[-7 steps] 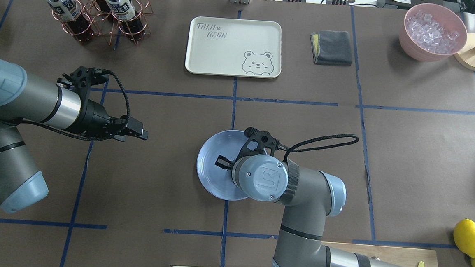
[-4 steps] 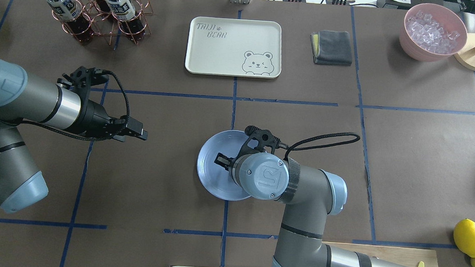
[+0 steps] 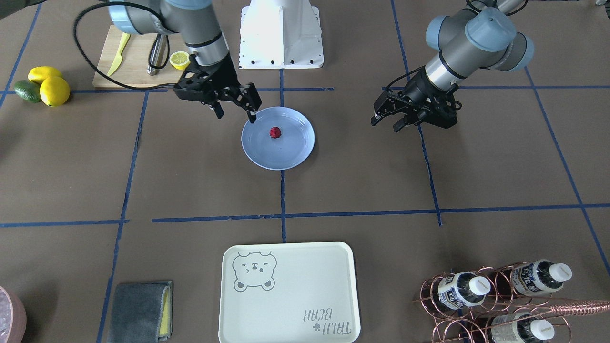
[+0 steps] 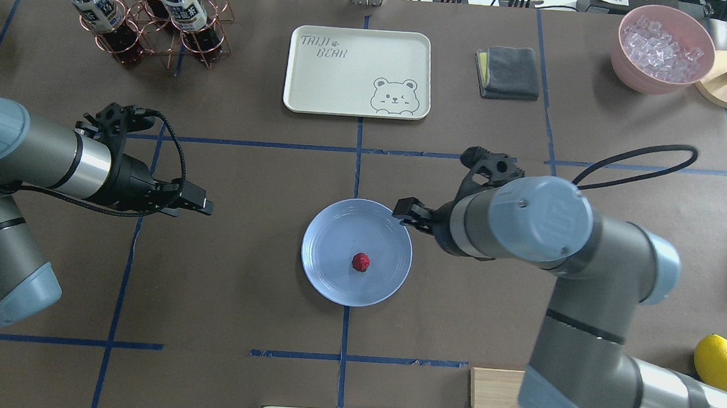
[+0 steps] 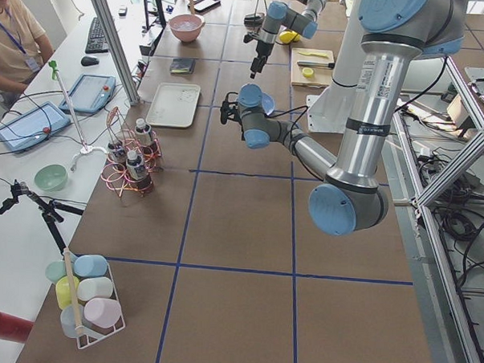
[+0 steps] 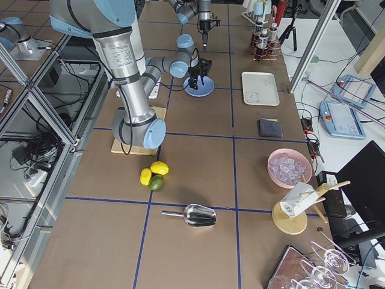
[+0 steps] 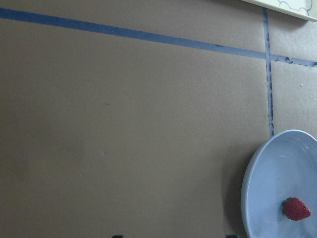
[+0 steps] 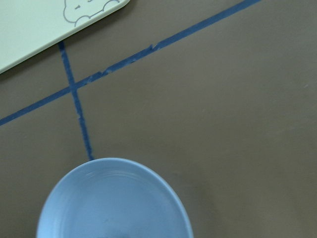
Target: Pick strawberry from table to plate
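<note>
Strawberry (image 4: 360,262) now exposed on the plate (image 4: 324,280); right tool (image 3: 234,114) empty, jaws apart, now at its rim.

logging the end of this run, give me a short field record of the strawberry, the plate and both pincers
strawberry: lies on the plate, slightly off its centre, nothing gripping it
plate: flat on the table, between the two arms
right pincer: open, empty, by the plate's rim on the robot's right side
left pincer: open, empty, over bare table, well apart from the plate
task state: strawberry is on the plate, so the placing looks done
</note>
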